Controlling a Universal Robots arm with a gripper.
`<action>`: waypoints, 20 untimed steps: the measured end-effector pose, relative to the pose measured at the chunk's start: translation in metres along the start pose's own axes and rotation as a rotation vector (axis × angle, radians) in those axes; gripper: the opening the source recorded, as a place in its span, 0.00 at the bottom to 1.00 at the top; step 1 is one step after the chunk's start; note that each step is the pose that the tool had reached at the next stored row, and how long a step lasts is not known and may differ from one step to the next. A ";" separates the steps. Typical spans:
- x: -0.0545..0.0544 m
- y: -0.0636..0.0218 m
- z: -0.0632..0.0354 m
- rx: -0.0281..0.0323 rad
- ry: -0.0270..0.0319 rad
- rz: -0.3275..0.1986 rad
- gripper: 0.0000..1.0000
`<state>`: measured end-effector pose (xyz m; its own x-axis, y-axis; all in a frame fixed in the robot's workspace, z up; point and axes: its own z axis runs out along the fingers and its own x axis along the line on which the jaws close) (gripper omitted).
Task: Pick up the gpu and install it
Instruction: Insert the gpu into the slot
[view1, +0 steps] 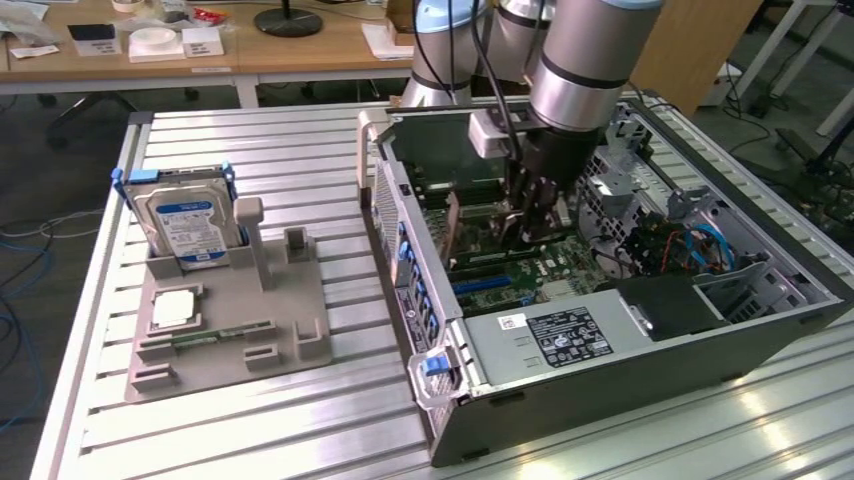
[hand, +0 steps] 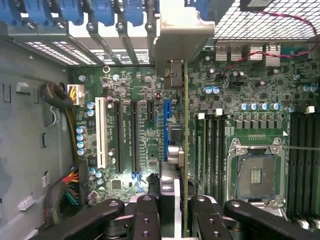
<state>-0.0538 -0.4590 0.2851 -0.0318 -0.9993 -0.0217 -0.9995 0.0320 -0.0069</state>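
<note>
Inside computer case (view1: 641, 372), gripper (hand: 174, 205) clasps gpu (hand: 185, 150).

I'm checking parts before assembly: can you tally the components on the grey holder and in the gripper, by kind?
hard drive: 1, upright on the grey holder
silver square chip: 1, on the holder
green memory stick: 1, on the holder
gpu: 1, held in the gripper over the motherboard
Total: 4
</note>
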 end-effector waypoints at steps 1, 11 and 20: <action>0.001 0.0000 0.0003 0.0000 0.0000 0.000 0.28; 0.006 0.0015 0.0022 0.0000 0.0000 0.000 0.28; 0.008 0.0046 0.0090 -0.0001 0.0001 0.000 0.28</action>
<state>-0.0586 -0.4672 0.2758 -0.0317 -0.9993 -0.0215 -0.9995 0.0319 -0.0068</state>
